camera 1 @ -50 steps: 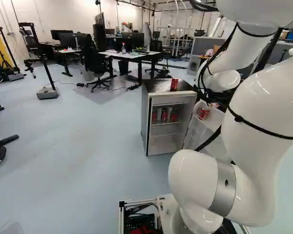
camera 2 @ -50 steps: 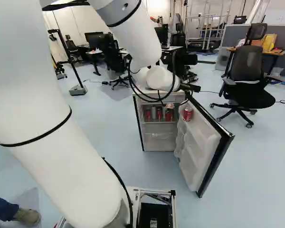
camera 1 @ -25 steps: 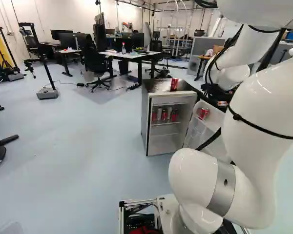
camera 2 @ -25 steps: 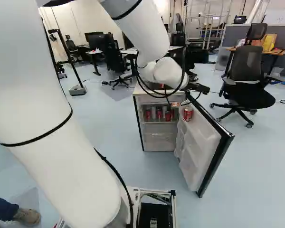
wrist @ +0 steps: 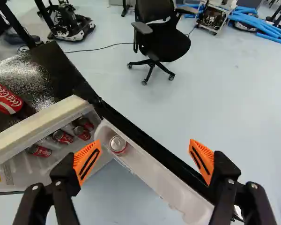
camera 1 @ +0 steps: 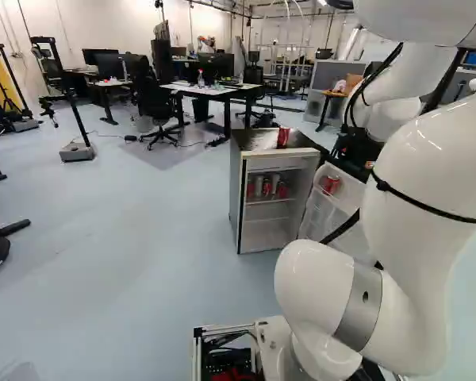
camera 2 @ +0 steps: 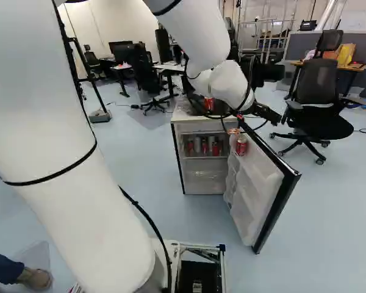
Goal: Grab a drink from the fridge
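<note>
I log the black two-fingered hand (camera 2: 255, 126) as wide, orange pads (wrist: 87, 161) well apart. One red drink can with a silver top (wrist: 118, 144) stands upright in the open white-lined door (camera 2: 253, 183), right of centre in the right base view. I see further red cans (camera 2: 215, 148) inside the small grey-sided fridge (camera 1: 235, 198), upper middle of that view; another (camera 1: 282, 137) rests on top.
</note>
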Robot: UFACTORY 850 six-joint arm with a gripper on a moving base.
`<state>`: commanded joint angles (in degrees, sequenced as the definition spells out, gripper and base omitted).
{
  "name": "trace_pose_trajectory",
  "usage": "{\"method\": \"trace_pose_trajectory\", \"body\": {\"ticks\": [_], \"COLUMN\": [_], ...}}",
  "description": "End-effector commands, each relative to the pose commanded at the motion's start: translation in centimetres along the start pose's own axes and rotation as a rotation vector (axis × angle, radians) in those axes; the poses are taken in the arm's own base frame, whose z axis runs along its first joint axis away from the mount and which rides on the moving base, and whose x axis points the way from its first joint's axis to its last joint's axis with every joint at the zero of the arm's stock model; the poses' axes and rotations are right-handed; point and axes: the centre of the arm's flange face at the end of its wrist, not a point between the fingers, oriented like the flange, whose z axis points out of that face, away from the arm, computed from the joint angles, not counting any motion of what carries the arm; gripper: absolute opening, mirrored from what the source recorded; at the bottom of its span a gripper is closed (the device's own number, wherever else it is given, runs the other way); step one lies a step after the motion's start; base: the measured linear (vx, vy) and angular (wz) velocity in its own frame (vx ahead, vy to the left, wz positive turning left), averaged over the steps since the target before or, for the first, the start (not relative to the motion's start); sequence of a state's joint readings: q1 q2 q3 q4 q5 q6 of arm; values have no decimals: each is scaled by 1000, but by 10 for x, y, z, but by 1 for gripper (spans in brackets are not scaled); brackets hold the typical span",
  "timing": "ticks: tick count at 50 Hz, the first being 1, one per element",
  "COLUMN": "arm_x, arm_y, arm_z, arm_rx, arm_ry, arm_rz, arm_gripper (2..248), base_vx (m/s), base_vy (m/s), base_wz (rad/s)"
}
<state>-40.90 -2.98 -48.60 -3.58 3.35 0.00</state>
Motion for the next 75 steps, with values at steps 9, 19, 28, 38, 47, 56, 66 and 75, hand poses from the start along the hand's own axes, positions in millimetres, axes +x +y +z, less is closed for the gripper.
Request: {"method": "trace_pose_trajectory", "body": {"ticks": [9, 19, 28, 38, 47, 56, 66, 75], "arm_x": [7, 16, 23, 30, 32, 34, 36, 39], "arm_y": [12, 24, 36, 47, 58, 68, 79, 90], "arm_z": [0, -1, -2, -2, 6, 14, 22, 29], "arm_rx": [-18, -34, -45, -53, -56, -55, -51, -53], "arm_ry": [-41, -86, -125, -172, -230, -286, -347, -380], "arm_rz": [39, 89, 137, 190, 239, 287, 341, 368], "arm_gripper": [247, 247, 247, 247, 247, 247, 247, 247], "base_vx": [0, 0, 0, 0, 0, 0, 0, 0], "base_vy": [0, 0, 0, 0, 0, 0, 0, 0], "base_wz": [0, 0, 0, 0, 0, 0, 0, 0]}}
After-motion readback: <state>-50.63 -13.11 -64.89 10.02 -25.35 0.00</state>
